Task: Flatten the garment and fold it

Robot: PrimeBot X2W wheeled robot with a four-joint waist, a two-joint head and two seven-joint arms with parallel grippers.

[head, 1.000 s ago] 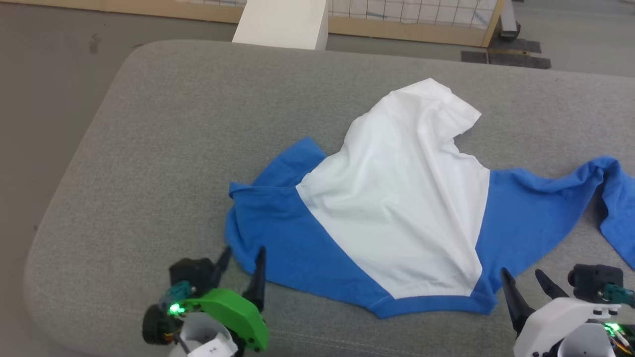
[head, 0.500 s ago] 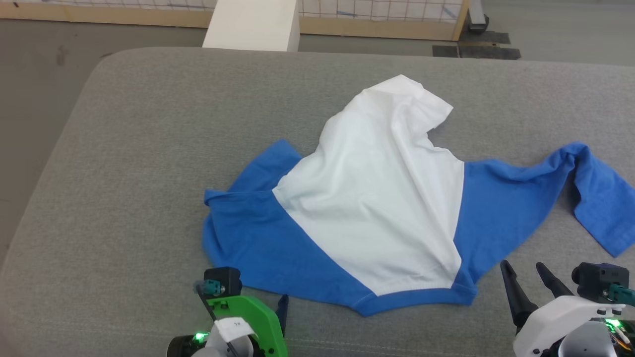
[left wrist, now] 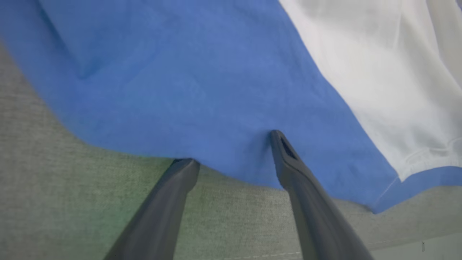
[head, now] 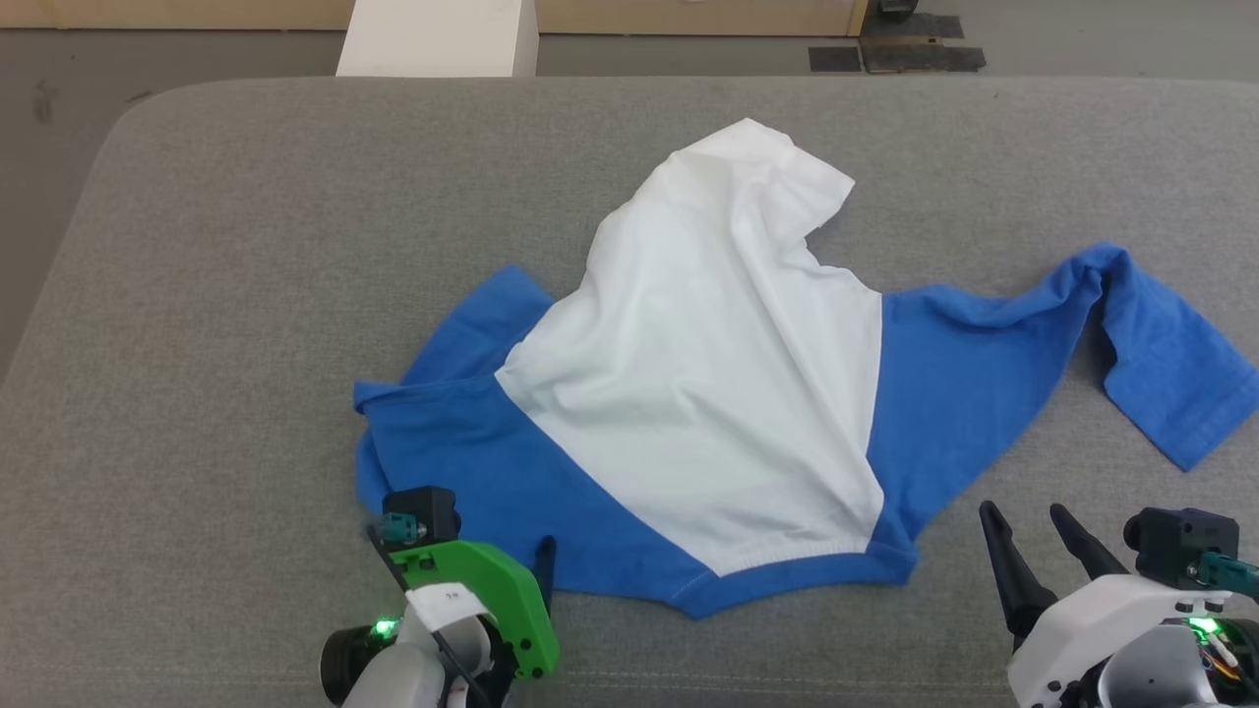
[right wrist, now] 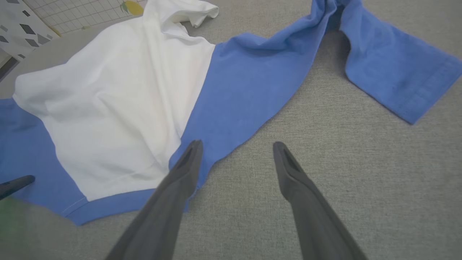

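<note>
The head camera has swung since a second ago, so everything sits further left. The left gripper (left wrist: 231,150) has turned in to the shirt (head: 708,393), fingers spread, one tip on the blue sleeve, one at its edge. The right gripper (head: 1022,511) hangs beside the hem, fingers apart. The shirt lies rumpled on a grey cushion (head: 246,295), with a white block (head: 438,39) and floor (head: 49,128) behind

Rumpled garment (head: 708,393) on grey cushion (head: 246,246)
</note>
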